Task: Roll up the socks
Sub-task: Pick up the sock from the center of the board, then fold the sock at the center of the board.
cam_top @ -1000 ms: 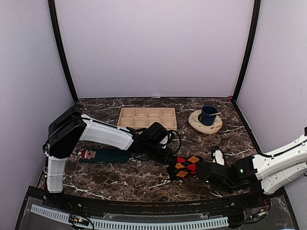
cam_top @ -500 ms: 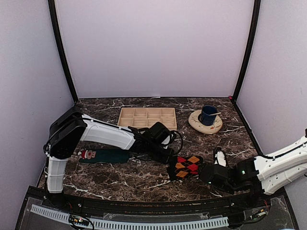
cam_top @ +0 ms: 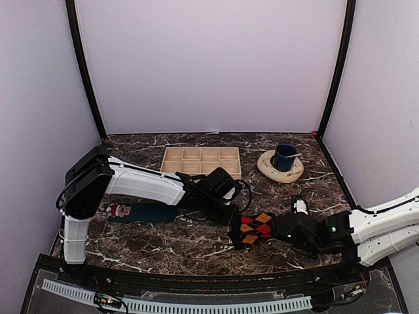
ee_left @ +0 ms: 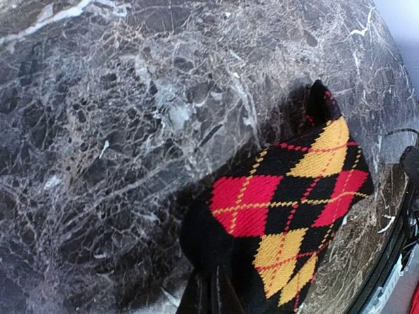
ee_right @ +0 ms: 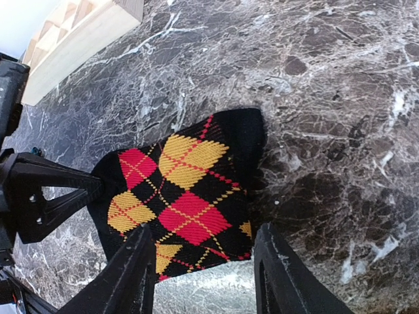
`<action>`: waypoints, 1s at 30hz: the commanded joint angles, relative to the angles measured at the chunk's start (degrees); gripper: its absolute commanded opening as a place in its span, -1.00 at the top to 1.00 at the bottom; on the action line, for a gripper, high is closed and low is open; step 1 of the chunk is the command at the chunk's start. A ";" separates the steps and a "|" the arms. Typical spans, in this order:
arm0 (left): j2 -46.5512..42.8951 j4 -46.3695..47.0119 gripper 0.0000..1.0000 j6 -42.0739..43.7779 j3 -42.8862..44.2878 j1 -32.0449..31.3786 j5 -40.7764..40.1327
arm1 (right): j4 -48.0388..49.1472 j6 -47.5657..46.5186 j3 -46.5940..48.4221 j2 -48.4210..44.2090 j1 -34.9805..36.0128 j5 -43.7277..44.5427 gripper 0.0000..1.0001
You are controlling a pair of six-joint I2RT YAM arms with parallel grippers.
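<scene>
Overhead view: we see both socks at once. The teal sock [cam_top: 141, 212] lies flat at the left of the desk [cam_top: 196, 245], Santa end toward the left edge, just below the left arm in the frame (neither wrist view shows it). The argyle sock [cam_top: 254, 227] sits lower centre-right, between the two claws. Behind it stand a wooden tray [cam_top: 201, 161] and a blue cup [cam_top: 284, 157] on a saucer [cam_top: 270, 169]. The cup appears overhead only. One tray corner shows at the upper left of the right wrist view.

Left wrist view: the left claw [ee_left: 209, 297] sits at bottom centre, its fingers pressed together on a black fold at the argyle sock's edge, pinching it. The overhead view does not resolve this grip. The right wrist view agrees: the dark tip meets the sock's left edge.

Right wrist view: the right claw [ee_right: 206, 229] stands open, one black finger on each side of the sock's lower part. We cannot tell whether the fingers touch the fabric.

Argyle sock, appearance: black ground with red and yellow-orange diamonds crossed by thin dashed lines. It is bunched into a short squat patch on the desk. The fabric rises in a ridge toward the left claw, and a plain black band runs along the far edge.
</scene>
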 commanded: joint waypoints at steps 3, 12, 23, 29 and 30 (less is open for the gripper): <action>-5.87 -1.87 1.00 -1.59 1.50 -0.42 -1.60 | 5.68 -4.33 -1.41 1.91 -2.05 -2.71 0.06; -6.66 -4.99 1.00 -2.80 4.10 -1.40 -2.09 | 8.96 -7.41 -2.23 2.68 -4.31 -3.88 0.06; -8.93 -8.32 1.00 -6.89 3.37 -4.54 -5.08 | 11.99 -12.96 -3.18 0.93 -6.83 -6.22 0.06; -9.35 -9.19 0.99 -8.74 2.83 -6.04 -6.21 | 12.27 -15.93 -2.14 1.18 -7.81 -7.83 0.07; -9.35 -9.21 0.99 -9.01 2.69 -6.23 -6.36 | 12.51 -16.33 -2.15 1.25 -8.00 -8.35 0.07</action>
